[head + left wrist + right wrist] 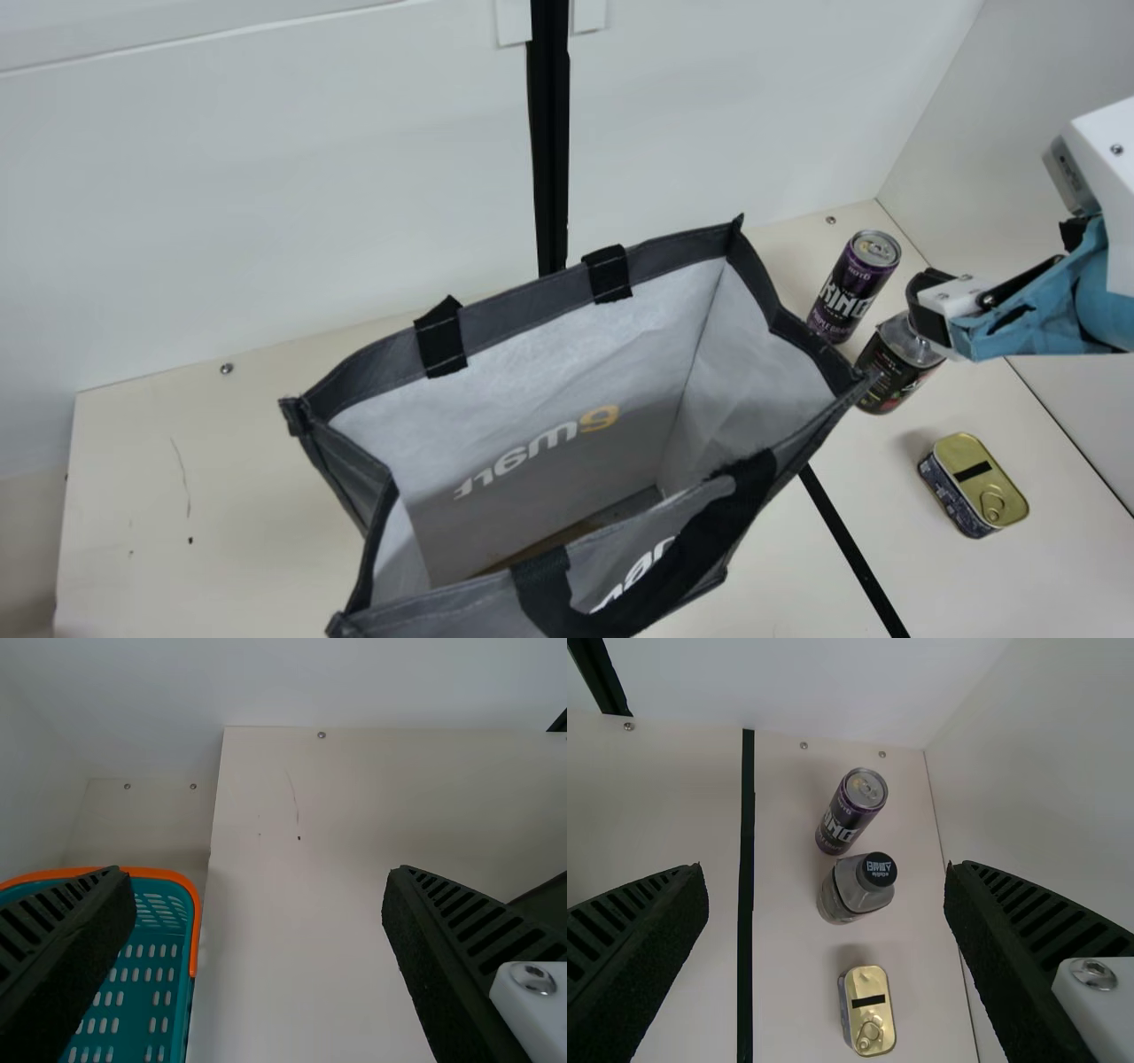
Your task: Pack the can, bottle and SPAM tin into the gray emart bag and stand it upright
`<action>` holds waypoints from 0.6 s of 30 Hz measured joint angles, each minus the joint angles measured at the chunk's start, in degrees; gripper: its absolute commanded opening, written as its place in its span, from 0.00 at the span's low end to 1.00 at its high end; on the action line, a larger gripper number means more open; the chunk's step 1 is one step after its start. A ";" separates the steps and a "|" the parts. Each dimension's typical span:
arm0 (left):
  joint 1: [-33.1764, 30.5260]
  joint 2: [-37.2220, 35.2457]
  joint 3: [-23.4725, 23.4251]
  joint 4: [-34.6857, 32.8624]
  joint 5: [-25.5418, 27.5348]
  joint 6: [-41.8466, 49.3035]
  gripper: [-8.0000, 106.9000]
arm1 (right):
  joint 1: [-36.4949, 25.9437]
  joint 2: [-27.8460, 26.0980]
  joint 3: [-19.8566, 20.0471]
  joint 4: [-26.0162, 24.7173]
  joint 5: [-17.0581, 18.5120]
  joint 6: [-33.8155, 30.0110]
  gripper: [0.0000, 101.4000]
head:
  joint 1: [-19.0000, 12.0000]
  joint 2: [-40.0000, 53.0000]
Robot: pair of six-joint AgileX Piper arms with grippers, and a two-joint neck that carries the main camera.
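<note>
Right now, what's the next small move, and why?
I'd probably ease the right gripper down toward the bottle: its fingers are spread, the capped bottle stands upright, and the gray bag stands with its mouth open.

The gray emart bag [532, 299] stands open and upright. Outside it stand a purple can [852, 288], black-capped bottle [864, 886] and gold-lidded SPAM tin [974, 478].

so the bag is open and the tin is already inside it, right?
The tin is not inside the bag; the main view shows it outside, on the table. The bag is open, as you say.
</note>
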 measured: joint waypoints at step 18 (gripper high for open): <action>0.00 0.00 0.00 0.00 0.00 0.00 0.85 | -1.66 0.29 2.54 0.16 0.01 1.25 0.94 | 0.00 0.00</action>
